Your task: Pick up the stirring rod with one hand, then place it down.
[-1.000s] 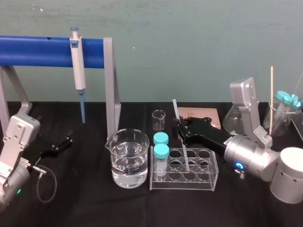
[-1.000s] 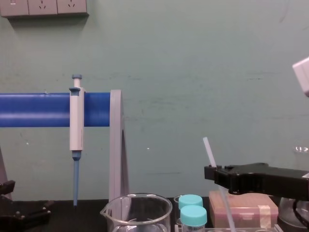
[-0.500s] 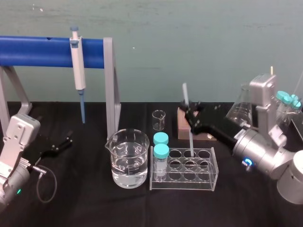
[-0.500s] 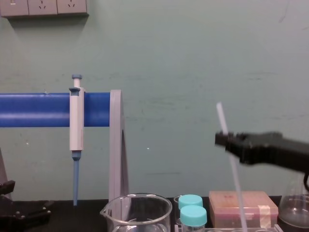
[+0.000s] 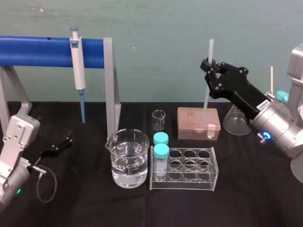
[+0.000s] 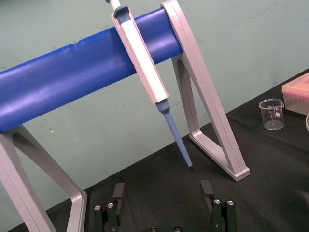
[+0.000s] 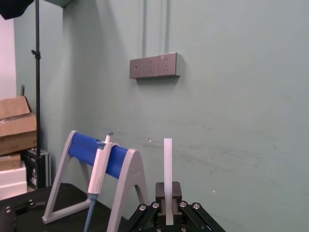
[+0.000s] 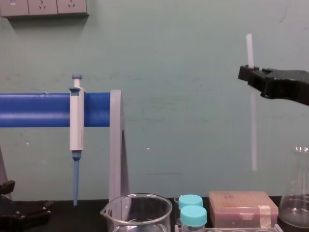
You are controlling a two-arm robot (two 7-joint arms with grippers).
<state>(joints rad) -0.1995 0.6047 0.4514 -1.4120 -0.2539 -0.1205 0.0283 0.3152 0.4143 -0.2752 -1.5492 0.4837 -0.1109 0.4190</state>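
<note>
The stirring rod [image 5: 207, 101] is a thin translucent white stick, held nearly upright in the air. My right gripper [image 5: 209, 75], black and angular, is shut on the stirring rod's upper part, high over the pink box [image 5: 198, 123]. In the chest view the stirring rod [image 8: 252, 125] hangs well above the table, its lower end free, with the right gripper [image 8: 251, 75] near its top. The right wrist view shows the stirring rod [image 7: 167, 164] rising from between the fingers of the right gripper [image 7: 167, 215]. My left gripper [image 6: 164, 212] rests open and empty low at the left [image 5: 57, 144].
A white-and-blue pipette [image 5: 77, 66] hangs on the blue-barred stand [image 5: 42, 51]. A beaker of water [image 5: 127, 158], a clear tube rack [image 5: 184, 169] with two teal-capped vials [image 5: 161, 151], a small beaker [image 5: 159, 120] and a conical flask [image 5: 235, 122] stand on the black table.
My right gripper has lifted the stirring rod out of the tube rack, carrying it up and to the right over the pink box. The left arm has not moved.
</note>
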